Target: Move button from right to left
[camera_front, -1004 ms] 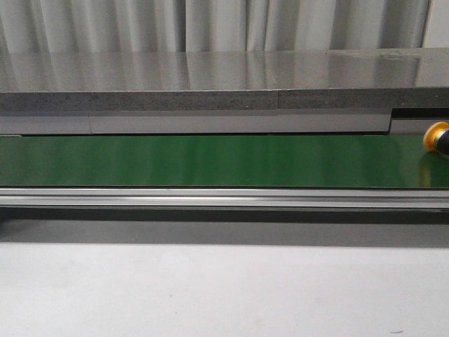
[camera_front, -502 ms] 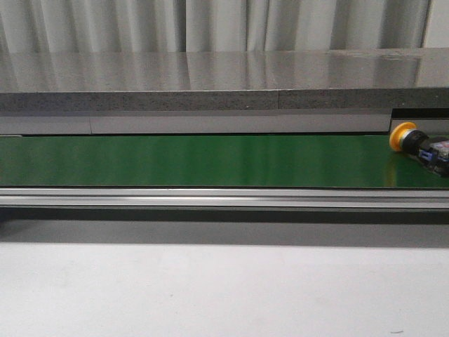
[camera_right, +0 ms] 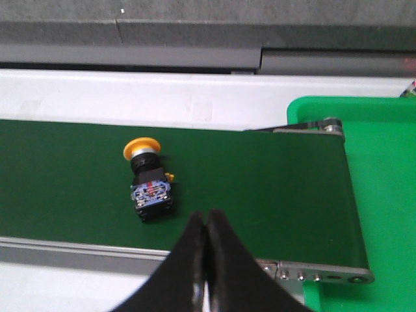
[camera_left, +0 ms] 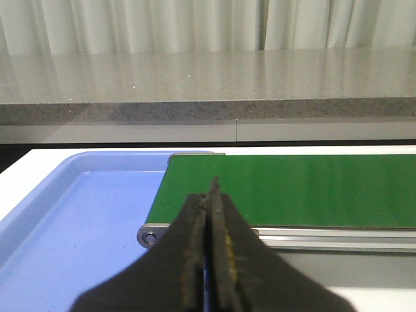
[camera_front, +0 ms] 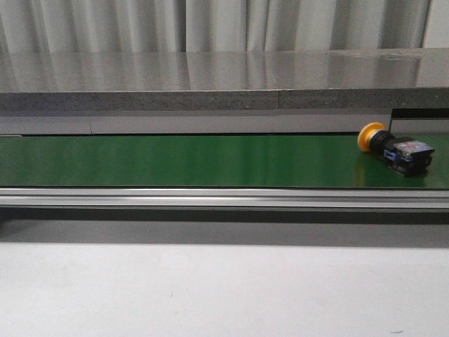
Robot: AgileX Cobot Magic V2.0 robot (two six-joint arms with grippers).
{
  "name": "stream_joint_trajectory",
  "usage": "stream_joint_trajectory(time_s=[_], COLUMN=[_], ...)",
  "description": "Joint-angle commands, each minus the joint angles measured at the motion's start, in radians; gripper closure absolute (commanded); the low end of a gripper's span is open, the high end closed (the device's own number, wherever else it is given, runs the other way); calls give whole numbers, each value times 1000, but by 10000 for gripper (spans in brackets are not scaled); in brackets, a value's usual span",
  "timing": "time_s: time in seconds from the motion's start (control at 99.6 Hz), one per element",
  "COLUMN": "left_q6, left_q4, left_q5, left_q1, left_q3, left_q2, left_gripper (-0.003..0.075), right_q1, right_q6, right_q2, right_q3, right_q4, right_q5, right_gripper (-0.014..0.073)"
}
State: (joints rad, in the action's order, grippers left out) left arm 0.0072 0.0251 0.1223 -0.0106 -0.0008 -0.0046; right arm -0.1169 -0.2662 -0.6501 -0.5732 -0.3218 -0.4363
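The button (camera_front: pixel 393 147) lies on its side on the green conveyor belt (camera_front: pixel 196 160) near the right end, yellow-orange cap pointing left in the front view. In the right wrist view the button (camera_right: pixel 148 182) lies a little beyond and to one side of my right gripper (camera_right: pixel 207 218), which is shut with nothing in it and hangs over the belt's near rail. My left gripper (camera_left: pixel 212 188) is shut and empty, over the left end of the belt (camera_left: pixel 286 188). Neither gripper shows in the front view.
A blue tray (camera_left: pixel 78 221) sits at the belt's left end. A green tray (camera_right: pixel 383 195) sits at its right end. A grey stone ledge (camera_front: pixel 210 77) runs behind the belt, and an aluminium rail (camera_front: pixel 224 198) runs along its front.
The button has travelled left along the belt, from just entering at the right edge to fully in view.
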Motion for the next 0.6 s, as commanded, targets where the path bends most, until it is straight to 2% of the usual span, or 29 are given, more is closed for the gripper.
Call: stream_joint_trajectory(time_s=[0.0, 0.291, 0.391, 0.592], left_q6=[-7, -7, -7, -7], left_q4=[0, 0, -51, -77], left_q5=[-88, -107, -103, -16], left_q1=[-1, -1, -1, -1], left_q3=[44, 31, 9, -87], left_q2=[-32, -32, -32, -14], left_gripper=[741, 741, 741, 741], right_q1=[16, 38, 38, 38], right_q6=[-13, -13, -13, -13], right_q2=[70, 263, 331, 429], right_q3=[21, 156, 187, 220], right_q4=[-18, 0, 11, 48], right_q5=[128, 213, 228, 260], right_gripper=[662, 662, 662, 662])
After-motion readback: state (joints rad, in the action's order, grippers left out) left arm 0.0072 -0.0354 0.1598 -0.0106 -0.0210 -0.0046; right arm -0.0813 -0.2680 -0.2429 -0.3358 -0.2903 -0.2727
